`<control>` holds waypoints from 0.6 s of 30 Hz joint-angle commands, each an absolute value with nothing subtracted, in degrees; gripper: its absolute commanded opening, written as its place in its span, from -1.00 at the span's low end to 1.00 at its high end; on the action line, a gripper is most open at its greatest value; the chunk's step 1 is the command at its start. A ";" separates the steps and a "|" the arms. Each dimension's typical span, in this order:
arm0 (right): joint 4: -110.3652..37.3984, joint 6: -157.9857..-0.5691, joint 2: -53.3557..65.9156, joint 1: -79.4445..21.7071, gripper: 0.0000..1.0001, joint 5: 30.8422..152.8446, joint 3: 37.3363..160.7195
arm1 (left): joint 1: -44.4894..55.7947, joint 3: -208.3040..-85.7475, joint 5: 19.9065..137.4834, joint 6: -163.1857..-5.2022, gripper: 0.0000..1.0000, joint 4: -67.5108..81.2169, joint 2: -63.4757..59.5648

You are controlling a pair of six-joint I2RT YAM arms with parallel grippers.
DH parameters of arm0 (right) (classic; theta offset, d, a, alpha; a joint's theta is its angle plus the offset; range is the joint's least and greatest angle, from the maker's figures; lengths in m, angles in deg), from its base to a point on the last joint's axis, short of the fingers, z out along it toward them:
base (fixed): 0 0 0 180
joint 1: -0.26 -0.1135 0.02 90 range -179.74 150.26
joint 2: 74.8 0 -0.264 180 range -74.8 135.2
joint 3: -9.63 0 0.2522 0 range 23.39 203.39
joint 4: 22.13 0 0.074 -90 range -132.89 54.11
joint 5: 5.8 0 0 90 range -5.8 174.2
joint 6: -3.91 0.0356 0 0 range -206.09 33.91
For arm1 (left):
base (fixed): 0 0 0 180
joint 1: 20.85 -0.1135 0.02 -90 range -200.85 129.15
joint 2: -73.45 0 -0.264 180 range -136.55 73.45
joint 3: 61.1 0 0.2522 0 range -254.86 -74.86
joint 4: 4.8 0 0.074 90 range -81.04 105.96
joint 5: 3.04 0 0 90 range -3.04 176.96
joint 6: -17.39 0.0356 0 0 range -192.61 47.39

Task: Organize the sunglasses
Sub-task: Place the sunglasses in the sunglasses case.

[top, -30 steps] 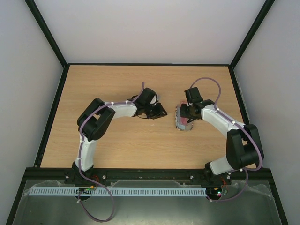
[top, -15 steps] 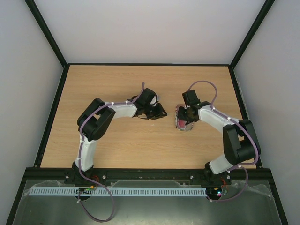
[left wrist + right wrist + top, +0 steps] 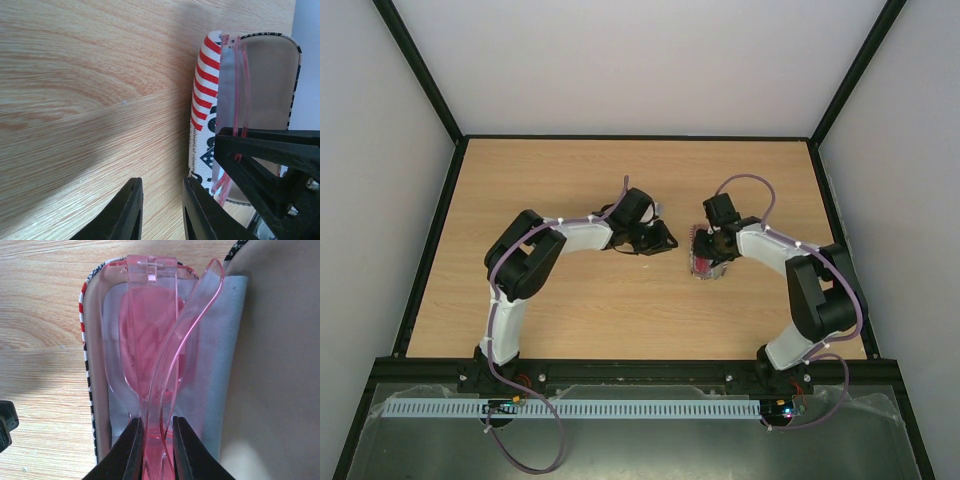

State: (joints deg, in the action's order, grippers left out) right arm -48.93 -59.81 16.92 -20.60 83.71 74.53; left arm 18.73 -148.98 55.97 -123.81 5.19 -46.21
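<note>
**Sunglasses** (image 3: 150,355): one pair, translucent pink-red frame, temple arms folded. Held flat inside the open case (image 3: 83,315), over a pale grey-blue cloth (image 3: 222,365) that lines the case.

**Case:** oval, with a red-and-white striped and starred outer skin and a tan inner lining. It is laid open on the table (image 3: 570,300), right of centre. Small lettering is printed along its rim in the left wrist view, too small to be read.

**Right gripper** (image 3: 155,442): clamped on the frame at the near end of the sunglasses, with one finger pressed against each side. The case is reached from the right and from above.

**Left gripper** (image 3: 160,212): jaws narrowly parted with nothing between them. It is poised low over bare table just beside the striped side of the case, not touching it.

**Surface:** light wood-grain tabletop, edged in black.

**Enclosure:** plain pale walls on three sides, joined by black corner struts. The arm bases are bolted to a black rail at the near edge.
</note>
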 commanded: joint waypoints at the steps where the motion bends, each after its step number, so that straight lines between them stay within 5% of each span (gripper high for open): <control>1: -48.72 -59.10 18.64 -21.72 -0.97 84.02 75.08 | 19.03 -148.53 54.85 -123.83 -0.53 3.88 -45.57; 18: -55.03 -57.02 26.06 -25.55 -0.97 76.72 81.61 | 20.01 -149.10 53.38 -125.64 -0.52 -0.56 -47.07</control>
